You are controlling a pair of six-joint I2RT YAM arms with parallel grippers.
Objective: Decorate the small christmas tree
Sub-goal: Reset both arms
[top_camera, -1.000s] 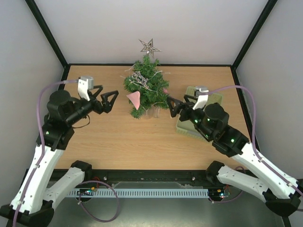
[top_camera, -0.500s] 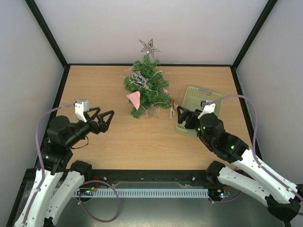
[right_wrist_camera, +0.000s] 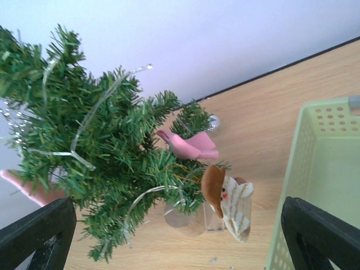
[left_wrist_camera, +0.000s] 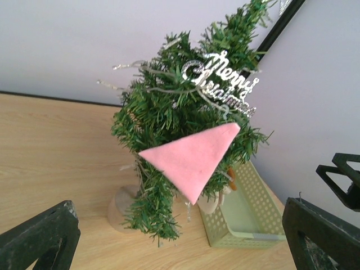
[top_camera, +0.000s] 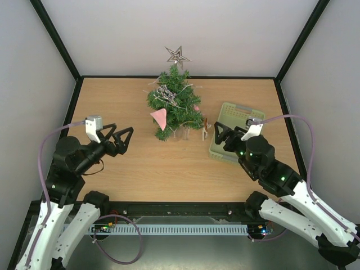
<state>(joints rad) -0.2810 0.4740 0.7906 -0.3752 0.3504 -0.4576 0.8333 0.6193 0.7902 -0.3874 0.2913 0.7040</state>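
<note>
1. Toward the far middle of the wooden table [top_camera: 140,169] stands the small christmas tree [top_camera: 174,109], a bushy dark-green needle cone on a pale base, near the left side of a pale-green perforated plastic basket [top_camera: 247,115].
2. Its long axis runs upright, tip pointing up under a silver wire star [top_camera: 178,55]; a pink felt triangle [top_camera: 160,118] hangs on its near-left side.
3. It looks light and easily tipped, with soft, springy branches. The trunk low down or the base seems the safest hold.
4. The left gripper [top_camera: 126,139] and right gripper [top_camera: 218,135] flank the tree without touching it, both empty with jaws spread wide.
</note>
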